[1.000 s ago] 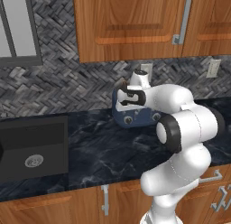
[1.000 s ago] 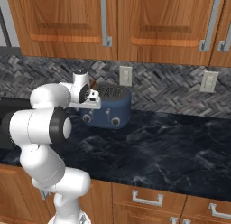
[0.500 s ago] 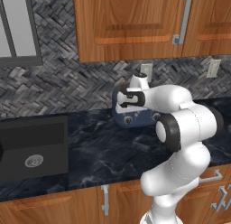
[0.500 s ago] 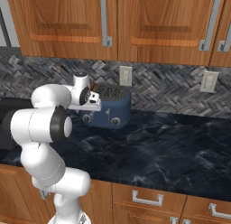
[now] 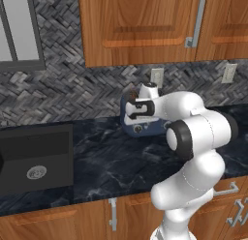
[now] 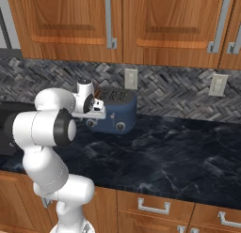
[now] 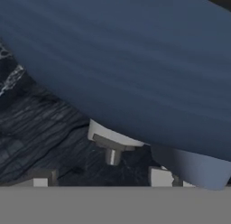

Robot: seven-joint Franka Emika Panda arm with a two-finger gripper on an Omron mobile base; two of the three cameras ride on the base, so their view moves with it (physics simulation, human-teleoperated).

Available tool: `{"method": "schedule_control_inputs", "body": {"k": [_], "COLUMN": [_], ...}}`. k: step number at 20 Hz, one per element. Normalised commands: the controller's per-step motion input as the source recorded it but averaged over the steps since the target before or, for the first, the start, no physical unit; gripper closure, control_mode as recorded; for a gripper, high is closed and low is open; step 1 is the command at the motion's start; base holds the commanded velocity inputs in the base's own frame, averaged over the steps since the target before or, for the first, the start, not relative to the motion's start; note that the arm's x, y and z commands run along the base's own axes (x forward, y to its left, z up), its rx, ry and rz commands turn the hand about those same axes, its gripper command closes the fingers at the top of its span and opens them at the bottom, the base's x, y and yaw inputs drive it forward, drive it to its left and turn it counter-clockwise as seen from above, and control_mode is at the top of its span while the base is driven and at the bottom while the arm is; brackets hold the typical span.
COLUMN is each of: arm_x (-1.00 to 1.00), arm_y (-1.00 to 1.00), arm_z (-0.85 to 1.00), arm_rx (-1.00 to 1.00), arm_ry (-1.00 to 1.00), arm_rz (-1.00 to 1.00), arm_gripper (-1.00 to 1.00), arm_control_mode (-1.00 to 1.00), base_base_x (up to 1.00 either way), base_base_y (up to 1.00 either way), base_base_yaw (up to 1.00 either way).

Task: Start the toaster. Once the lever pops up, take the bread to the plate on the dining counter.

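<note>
The dark blue toaster [image 5: 154, 127] [image 6: 121, 112] stands on the black counter against the backsplash. Brown bread [image 6: 104, 93] shows in the slots on its top. My gripper [image 5: 137, 111] [image 6: 97, 108] is in front of the toaster, at its left lever, and open with nothing between the fingers. In the hand view the toaster's blue wall [image 7: 135, 60] is very close, and a pale lever tab [image 7: 111, 148] sticks out from it just above my gripper [image 7: 100, 178]. The plate and the dining counter are out of view.
A dark sink [image 5: 34, 159] is set into the counter to the left. Wall outlets [image 6: 131, 79] sit on the herringbone backsplash behind the toaster. Wooden cabinets [image 5: 145, 26] hang overhead. Open counter top [image 6: 179, 152] stretches to the right.
The hand has moved down a little at the toaster's front. The jaws have stayed open.
</note>
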Motion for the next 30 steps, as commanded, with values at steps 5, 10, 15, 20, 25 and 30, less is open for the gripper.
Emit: {"method": "schedule_control_inputs", "body": {"k": [5,10,15,20,25,30], "arm_x": [0.0,0.0,0.0,0.0,0.0,-0.08], "arm_y": [0.0,0.0,0.0,0.0,0.0,0.0], "arm_z": [-0.19,-0.12,-0.1,-0.21,-0.13,0.0], "arm_rx": [0.0,0.0,0.0,0.0,0.0,0.0], "arm_ry": [0.0,0.0,0.0,0.0,0.0,0.0], "arm_rz": [0.0,0.0,0.0,0.0,0.0,0.0], "arm_gripper": [-1.0,-1.0,-1.0,-1.0,-1.0,-1.0], "arm_control_mode": [-1.0,-1.0,-1.0,-1.0,-1.0,-1.0], "base_base_x": [0.0,0.0,0.0,0.0,0.0,0.0], "base_base_y": [0.0,0.0,0.0,0.0,0.0,0.0], "base_base_yaw": [0.0,0.0,0.0,0.0,0.0,0.0]}}
